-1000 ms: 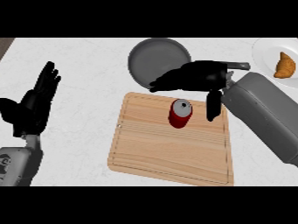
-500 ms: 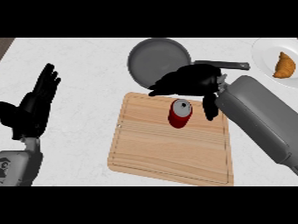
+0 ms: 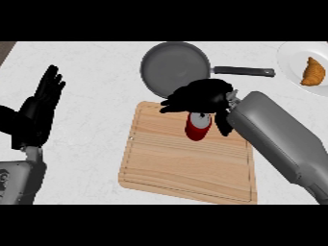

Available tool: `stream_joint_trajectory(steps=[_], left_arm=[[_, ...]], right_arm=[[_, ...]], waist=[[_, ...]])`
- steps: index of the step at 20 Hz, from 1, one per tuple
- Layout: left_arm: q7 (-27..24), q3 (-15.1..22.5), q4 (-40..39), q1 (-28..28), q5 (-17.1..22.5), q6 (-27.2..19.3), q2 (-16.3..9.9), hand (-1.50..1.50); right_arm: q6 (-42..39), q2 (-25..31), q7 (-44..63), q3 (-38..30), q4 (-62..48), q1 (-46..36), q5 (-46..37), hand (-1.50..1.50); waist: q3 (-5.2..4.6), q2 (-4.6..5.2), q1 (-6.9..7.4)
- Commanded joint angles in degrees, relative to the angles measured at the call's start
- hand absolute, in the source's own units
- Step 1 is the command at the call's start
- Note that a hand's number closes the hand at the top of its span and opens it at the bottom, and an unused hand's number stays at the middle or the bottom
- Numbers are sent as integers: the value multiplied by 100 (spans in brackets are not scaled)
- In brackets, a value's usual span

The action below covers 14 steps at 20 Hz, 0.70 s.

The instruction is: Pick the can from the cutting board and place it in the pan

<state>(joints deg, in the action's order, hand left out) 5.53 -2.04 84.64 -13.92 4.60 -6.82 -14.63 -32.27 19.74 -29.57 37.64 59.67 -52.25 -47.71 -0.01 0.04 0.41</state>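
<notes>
While the right hand [image 3: 203, 95] hangs over the far end of the board [image 3: 187, 163], the can [image 3: 198, 127] stands upright there, red body with a pale lid facing up, just beside the thumb. Fingers are half curled and spread above the can's top; whether they touch it I cannot tell, but they are not closed round it. Left hand [image 3: 35, 113] rests at the left edge, fingers straight and up.

Judgement: can is light, rigid, smooth metal, so likely slippery and prone to tip over on the wood. Best hold is across the round body at mid-height, thumb opposite fingers, not on the lid rim. Pan [image 3: 175, 65] sits on the tabletop just beyond the board, so the carry is short.
</notes>
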Motion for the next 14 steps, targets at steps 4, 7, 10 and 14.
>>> stream_joint_trajectory(steps=[4, 7, 10, 14], left_arm=[[-255, -100, -20, 162, -76, 66, 64, 0], [-350, 10, -172, 205, -238, -4, 220, 0], [232, -61, 97, -132, -191, -71, 141, 0], [23, -30, -43, -36, -183, 81, 184, 0]], right_arm=[[180, -400, -466, 49, -862, 11, -653, -150], [-55, -228, -536, -5, -650, 84, -790, -150], [172, -422, -945, 60, -1105, -80, -942, 150], [644, -628, -1279, 307, -1099, 136, -1119, 150]], waist=[[1, 10, 33], [0, -1, -11], [2, 7, 21], [2, 16, 27]])
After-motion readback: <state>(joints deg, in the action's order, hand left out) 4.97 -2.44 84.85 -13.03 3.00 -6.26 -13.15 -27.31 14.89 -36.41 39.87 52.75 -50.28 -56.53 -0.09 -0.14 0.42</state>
